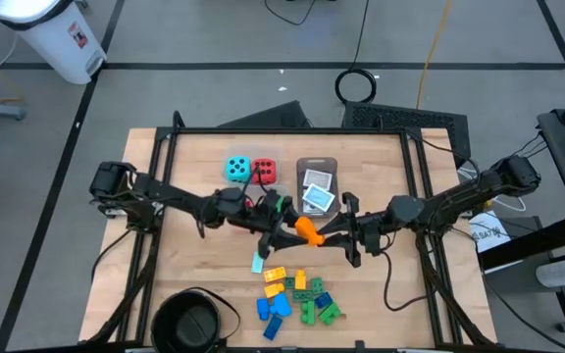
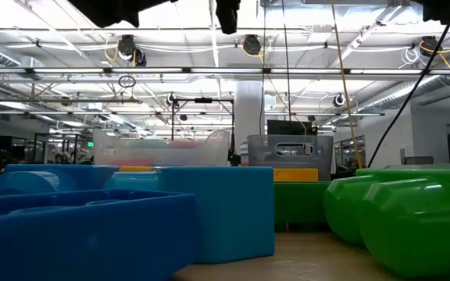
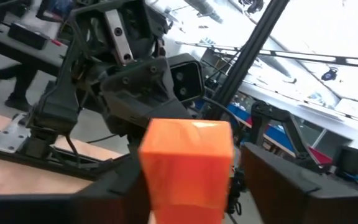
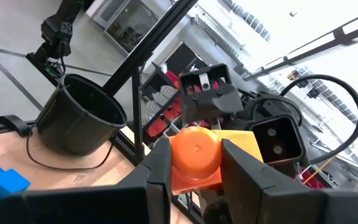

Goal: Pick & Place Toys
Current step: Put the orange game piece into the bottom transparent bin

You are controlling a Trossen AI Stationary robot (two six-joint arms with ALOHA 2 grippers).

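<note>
An orange brick hangs above the table's middle, between my two grippers. My right gripper comes from the right and is shut on it. My left gripper comes from the left, and its fingers stand on either side of the brick's other end. A teal die and a red die sit on the far part of the table. White cards lie in a dark grey tub. A pile of small bricks lies toward the near edge. My right gripper pinches the orange brick's two opposite sides between its two fingers. It comes about level from the table's right. The brick is lifted clear of the table and sticks out toward the left gripper. My left gripper has a finger close on each side of the brick; whether they touch it, I cannot tell.
A round black bowl stands at the near left corner. A small teal card lies on the wood below the grippers. In the low view, big blue and green bricks fill the foreground. A black frame borders the table.
</note>
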